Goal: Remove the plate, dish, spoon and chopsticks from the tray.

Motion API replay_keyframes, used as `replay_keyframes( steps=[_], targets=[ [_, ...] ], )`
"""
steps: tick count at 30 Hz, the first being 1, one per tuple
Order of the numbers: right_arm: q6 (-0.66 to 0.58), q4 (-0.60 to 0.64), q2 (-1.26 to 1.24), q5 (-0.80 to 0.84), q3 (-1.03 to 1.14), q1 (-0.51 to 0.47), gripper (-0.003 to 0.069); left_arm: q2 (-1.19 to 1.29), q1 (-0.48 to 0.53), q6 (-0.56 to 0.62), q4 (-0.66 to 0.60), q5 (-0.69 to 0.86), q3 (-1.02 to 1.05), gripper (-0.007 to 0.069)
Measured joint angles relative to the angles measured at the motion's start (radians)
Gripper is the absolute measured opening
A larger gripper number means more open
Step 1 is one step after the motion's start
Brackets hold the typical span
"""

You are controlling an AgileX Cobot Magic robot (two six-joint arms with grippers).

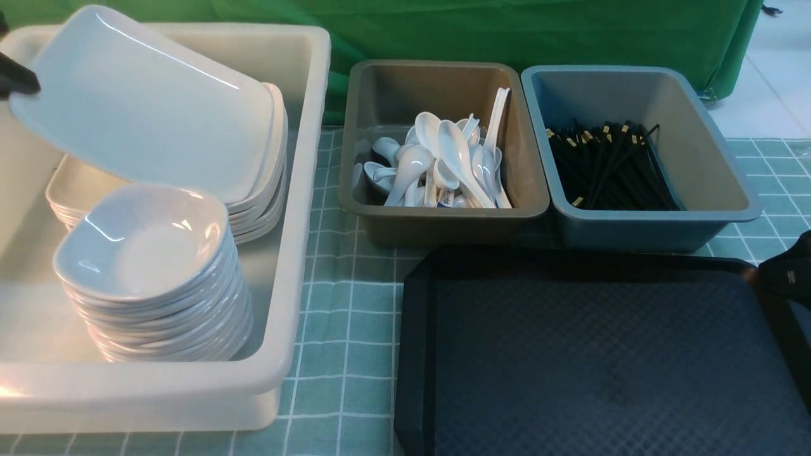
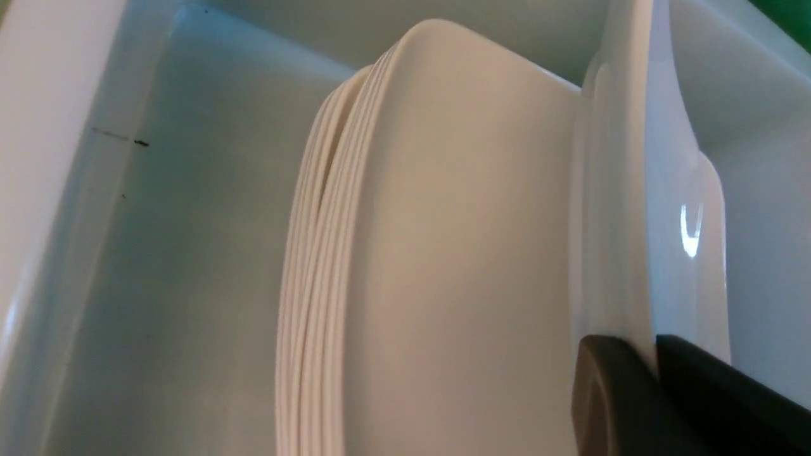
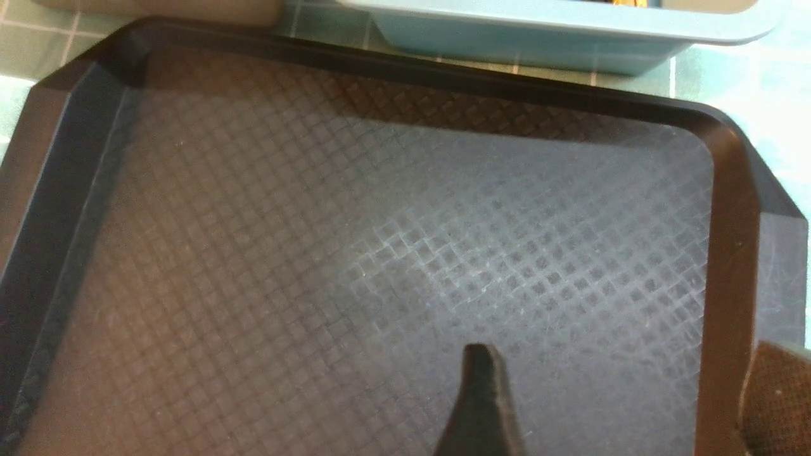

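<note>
Left pincer (image 2: 656,354): pressed together on the rim of the plate (image 1: 139,107), which it holds tilted over the white tub (image 1: 307,190), pinched edge high at the left, opposite edge low over the stack of plates (image 1: 269,196), touching or just clear cannot be told; the coming move looks like a lowering straight down onto that stack, then letting go. Right pincer (image 3: 621,354): spread, holding nothing, above the tray (image 1: 570,354), nothing showing on it. Elsewhere on the desk (image 1: 342,316): stacked dishes (image 1: 146,253) beside the plates, spoons (image 1: 443,158) in the brown tub (image 1: 380,209), chopsticks (image 1: 608,168) in the grey-blue tub (image 1: 697,215)
</note>
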Motion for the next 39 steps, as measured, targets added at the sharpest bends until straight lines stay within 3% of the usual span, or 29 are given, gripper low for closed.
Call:
replay_keyframes(
  steps=[7,14,16,19,23,29,32,33,36,37,38,39],
  targets=[
    [0.001,0.000,0.000,-0.003,0.000,0.000,0.0533,0.066,-0.017,0.024,0.065,-0.028,-0.001,0.0046],
    [0.001,0.000,0.000,-0.003,0.000,0.000,0.0533,0.075,-0.052,0.038,0.134,-0.040,-0.001,0.0263],
    [-0.003,0.000,0.000,0.008,-0.010,0.000,0.0533,0.070,-0.062,0.038,0.150,-0.028,-0.001,0.0372],
    [-0.012,0.000,0.000,0.057,-0.055,0.000,0.0533,0.049,-0.067,0.038,0.170,-0.020,-0.001,0.0438],
    [-0.014,0.000,0.000,0.135,-0.144,0.000,0.0533,-0.005,-0.068,0.035,0.213,-0.016,-0.009,0.0456],
    [-0.017,0.000,0.000,0.262,-0.307,0.000,0.0533,-0.086,-0.068,0.013,0.279,-0.009,-0.020,0.0440],
    [-0.034,0.000,0.000,0.311,-0.397,0.000,0.0530,-0.123,-0.068,-0.061,0.286,0.036,-0.023,0.0389],
    [-0.045,0.000,0.001,0.330,-0.463,0.000,0.0509,-0.157,-0.074,-0.080,0.284,0.076,-0.035,0.0327],
    [-0.062,0.000,0.005,0.347,-0.675,0.000,0.0352,-0.268,-0.108,-0.080,0.273,0.145,-0.070,0.0146],
    [-0.064,0.000,0.008,0.347,-0.736,0.000,0.0267,-0.308,-0.122,-0.080,0.270,0.153,-0.080,0.0101],
    [-0.066,0.000,0.009,0.347,-0.767,0.000,0.0248,-0.329,-0.126,-0.080,0.268,0.156,-0.084,0.0091],
    [-0.071,0.000,0.009,0.345,-0.857,0.000,0.0134,-0.409,-0.159,-0.080,0.262,0.156,-0.095,0.0041]
  ],
)
